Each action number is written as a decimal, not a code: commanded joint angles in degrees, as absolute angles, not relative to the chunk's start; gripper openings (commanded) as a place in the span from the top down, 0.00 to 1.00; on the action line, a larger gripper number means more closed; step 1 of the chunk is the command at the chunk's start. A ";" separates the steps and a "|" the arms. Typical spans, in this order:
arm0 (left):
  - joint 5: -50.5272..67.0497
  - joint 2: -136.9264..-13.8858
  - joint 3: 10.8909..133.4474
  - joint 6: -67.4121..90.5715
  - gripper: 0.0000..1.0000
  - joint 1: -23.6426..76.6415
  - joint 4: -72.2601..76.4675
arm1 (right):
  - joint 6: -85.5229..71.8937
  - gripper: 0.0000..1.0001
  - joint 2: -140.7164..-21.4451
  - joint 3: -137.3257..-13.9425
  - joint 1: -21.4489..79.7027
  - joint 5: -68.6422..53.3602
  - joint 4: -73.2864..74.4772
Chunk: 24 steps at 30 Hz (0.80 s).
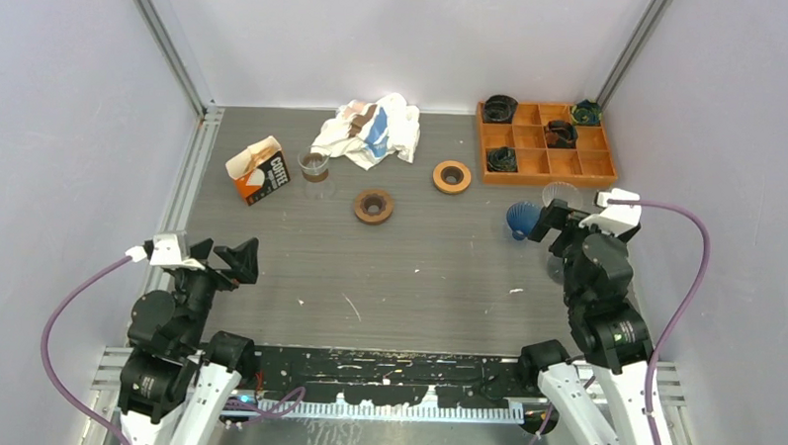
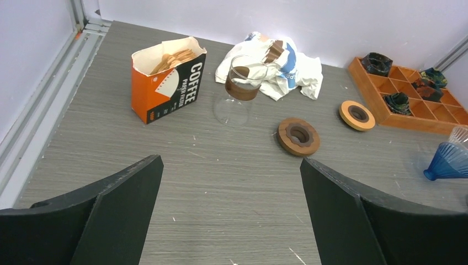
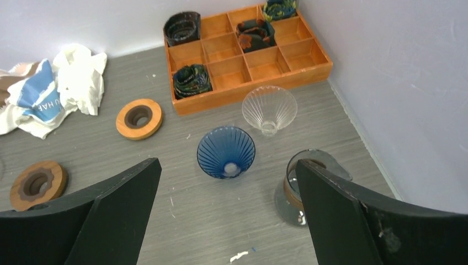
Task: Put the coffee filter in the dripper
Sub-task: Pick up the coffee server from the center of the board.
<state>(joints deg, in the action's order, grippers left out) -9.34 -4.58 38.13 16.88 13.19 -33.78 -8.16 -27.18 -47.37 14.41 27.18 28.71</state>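
Brown paper coffee filters (image 2: 171, 57) stick out of an open orange box (image 1: 257, 170) at the back left. A blue dripper (image 3: 226, 152) stands upright at the right, its mouth facing my right wrist camera. A clear dripper (image 3: 269, 107) stands just behind it. My right gripper (image 3: 227, 162) hovers open just short of the blue dripper, nothing between its fingers. My left gripper (image 2: 230, 160) is open and empty over bare table at the near left, well short of the box.
A glass carafe (image 2: 240, 91) stands beside the box, and another carafe (image 3: 301, 185) stands by my right finger. Two wooden rings (image 1: 374, 206) (image 1: 452, 177) lie mid-table. A crumpled cloth (image 1: 371, 130) sits at the back, a wooden compartment tray (image 1: 543, 164) at the back right.
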 commanded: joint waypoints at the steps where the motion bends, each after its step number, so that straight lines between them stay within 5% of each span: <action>1: -8.25 -5.33 42.39 18.33 0.01 12.89 -36.38 | -14.67 0.00 -31.33 -53.76 14.71 30.11 37.42; 13: -6.91 -8.76 44.74 19.25 0.01 13.31 -42.72 | -22.40 0.00 -46.51 -59.56 13.63 34.88 49.47; 24: -8.36 -6.61 42.33 18.73 0.01 16.15 -42.37 | -18.02 0.11 -56.65 -59.23 -3.74 23.60 45.03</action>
<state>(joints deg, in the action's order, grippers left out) -7.73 -8.21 42.28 19.11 15.18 -43.70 -19.92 -55.29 -57.54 -0.01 27.51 49.01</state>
